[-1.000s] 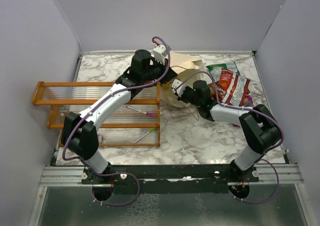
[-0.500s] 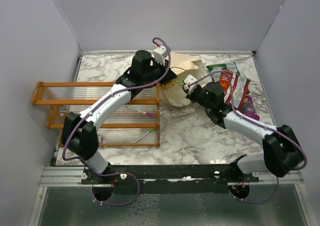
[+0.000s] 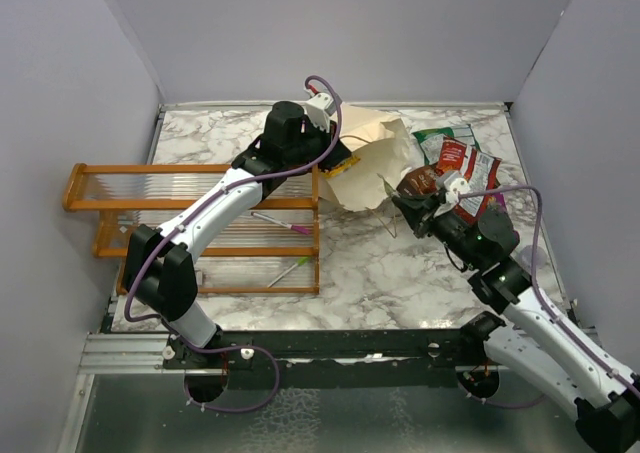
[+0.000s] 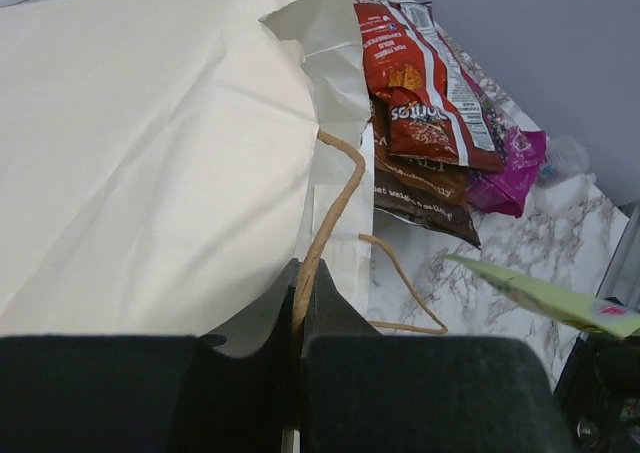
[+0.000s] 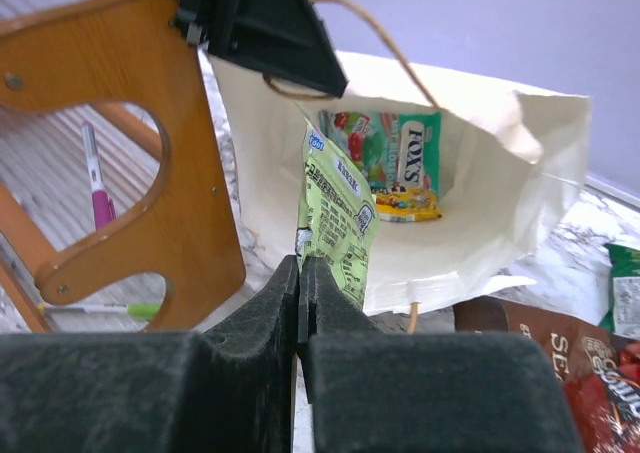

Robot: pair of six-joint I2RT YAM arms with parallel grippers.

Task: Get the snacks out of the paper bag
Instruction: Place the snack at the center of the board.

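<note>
Left jaws are pinching the handle (image 4: pixel 335 188) of the paper bag (image 4: pixel 150 123); right jaws are clamping a lime packet (image 5: pixel 337 218), seemingly clear of the bag, now needing release onto the bench (image 3: pixel 380 263).

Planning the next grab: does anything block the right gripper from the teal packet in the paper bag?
Only the lime foil packet that the right gripper itself pinches, hanging before the cream paper bag, whose mouth gapes; the teal packet shows inside.

A robotics lab test cell: plain lilac walls (image 3: pixel 350 33) box in a marble-patterned table (image 3: pixel 380 273), with a left arm (image 3: pixel 215 213) and right arm (image 3: pixel 545 328) bolted to a metal rail (image 3: pixel 130 351).
</note>
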